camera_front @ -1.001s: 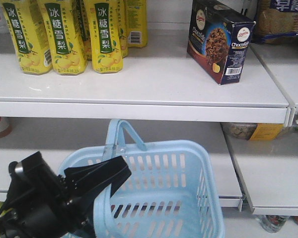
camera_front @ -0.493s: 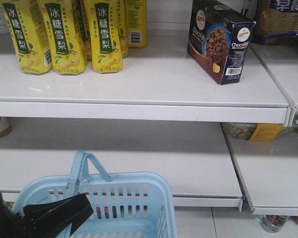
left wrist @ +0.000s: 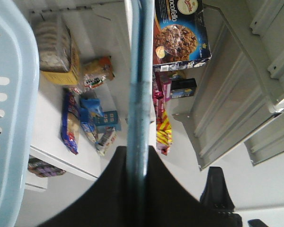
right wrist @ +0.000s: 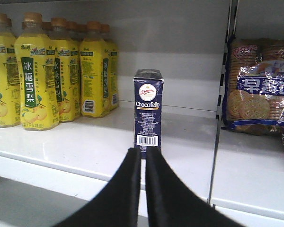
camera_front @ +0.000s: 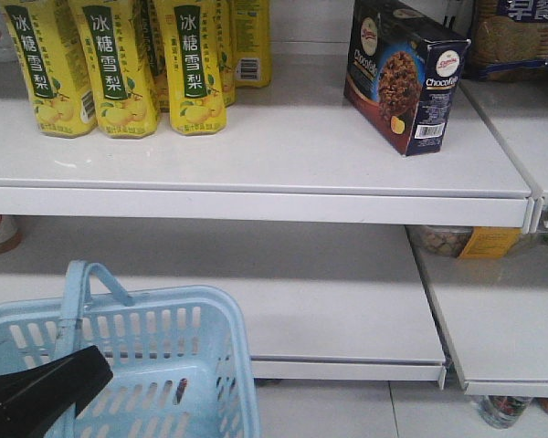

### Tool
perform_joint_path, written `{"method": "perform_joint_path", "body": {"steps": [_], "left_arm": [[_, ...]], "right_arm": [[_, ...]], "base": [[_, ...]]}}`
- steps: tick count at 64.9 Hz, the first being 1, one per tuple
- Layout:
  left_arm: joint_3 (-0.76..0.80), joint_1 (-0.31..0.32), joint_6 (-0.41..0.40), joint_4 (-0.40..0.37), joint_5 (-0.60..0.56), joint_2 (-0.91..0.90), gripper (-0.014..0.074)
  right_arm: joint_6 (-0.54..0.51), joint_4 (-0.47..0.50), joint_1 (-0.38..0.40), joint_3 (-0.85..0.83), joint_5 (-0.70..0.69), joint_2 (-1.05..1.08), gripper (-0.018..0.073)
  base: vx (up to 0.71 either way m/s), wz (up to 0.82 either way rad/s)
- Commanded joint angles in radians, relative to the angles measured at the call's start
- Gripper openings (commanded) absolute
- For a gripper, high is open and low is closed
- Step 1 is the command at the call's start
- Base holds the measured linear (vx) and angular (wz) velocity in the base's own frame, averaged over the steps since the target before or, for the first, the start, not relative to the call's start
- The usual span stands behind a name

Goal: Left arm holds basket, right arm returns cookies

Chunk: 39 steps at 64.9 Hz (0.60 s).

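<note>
Cookies [right wrist: 148, 111] task, closing step. Right gripper [right wrist: 143, 156]: fingers pressed together, holding nothing, tips short of box, clear of shelf [camera_front: 283, 155]. Left gripper [left wrist: 141, 156]: clamped on handle [left wrist: 140, 75] of basket [camera_front: 119, 365], held low at frame's left, in front of lower shelf. Box stood upright on upper shelf, between yellow bottles [right wrist: 38, 80] and biscuit pack [right wrist: 258, 85]. Judgement: return apparently done; next move likely called for right arm backing straight off, box untouched.

place: shop | white shelves [camera_front: 256, 164] | bottled drinks [camera_front: 119, 64] | snack packs [left wrist: 92, 125]
</note>
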State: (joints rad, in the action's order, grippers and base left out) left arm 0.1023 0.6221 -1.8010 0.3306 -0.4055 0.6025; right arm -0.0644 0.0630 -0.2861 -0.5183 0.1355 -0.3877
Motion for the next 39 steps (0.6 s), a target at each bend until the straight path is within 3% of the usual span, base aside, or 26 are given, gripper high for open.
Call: {"method": "perform_joint_path", "body": {"steps": [1, 16, 39], "left_arm": [[0.029, -0.034, 0.01, 0.062, -0.032, -0.04, -0.0003], [0.029, -0.141, 0.01, 0.229, 0.059, -0.136, -0.0003], [0.029, -0.299, 0.009, 0.226, 0.071, -0.21, -0.0003]], "right_arm": [[-0.006, -0.004, 0.006, -0.028, -0.069, -0.006, -0.0011], [-0.006, -0.004, 0.006, -0.028, -0.069, -0.006, -0.0011], [-0.006, -0.004, 0.006, -0.028, -0.069, -0.006, -0.0011]], "base": [[0.0, 0.0], [0.0, 0.0], [0.0, 0.0]]}}
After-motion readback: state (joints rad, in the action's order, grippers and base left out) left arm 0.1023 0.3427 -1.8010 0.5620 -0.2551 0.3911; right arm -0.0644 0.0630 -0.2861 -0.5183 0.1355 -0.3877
